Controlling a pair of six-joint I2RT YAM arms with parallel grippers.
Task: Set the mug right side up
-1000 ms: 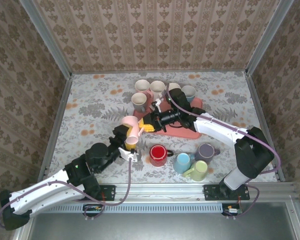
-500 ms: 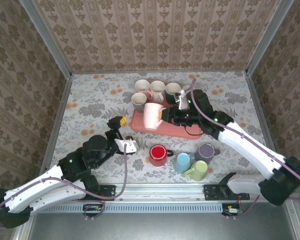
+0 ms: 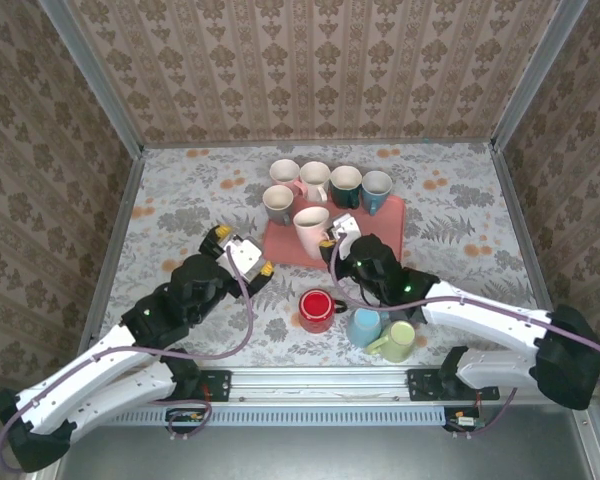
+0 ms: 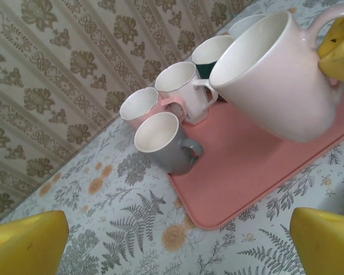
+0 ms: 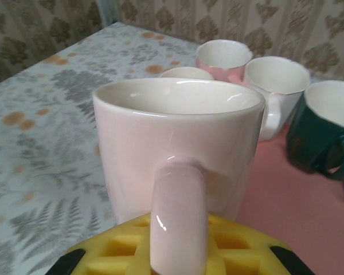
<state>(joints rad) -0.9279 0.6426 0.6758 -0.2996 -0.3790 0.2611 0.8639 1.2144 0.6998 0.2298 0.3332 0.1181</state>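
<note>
Floral tabletop [image 3: 180, 200]; pale pink mug [image 3: 311, 229] mouth-up, handle clamped in right fingers [image 5: 120, 258]; left fingers [image 4: 28, 240] apart.

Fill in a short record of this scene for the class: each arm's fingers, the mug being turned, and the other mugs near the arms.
Left fingers: open, holding nothing, apart from the pink tray
Right fingers: shut on the handle of the pale pink mug
Pale pink mug: mouth up
Mug position: over the pink tray; contact with it cannot be told
Task state: mug right side up, not yet released
Off the tray, near side: red mug, light blue mug, green mug
</note>
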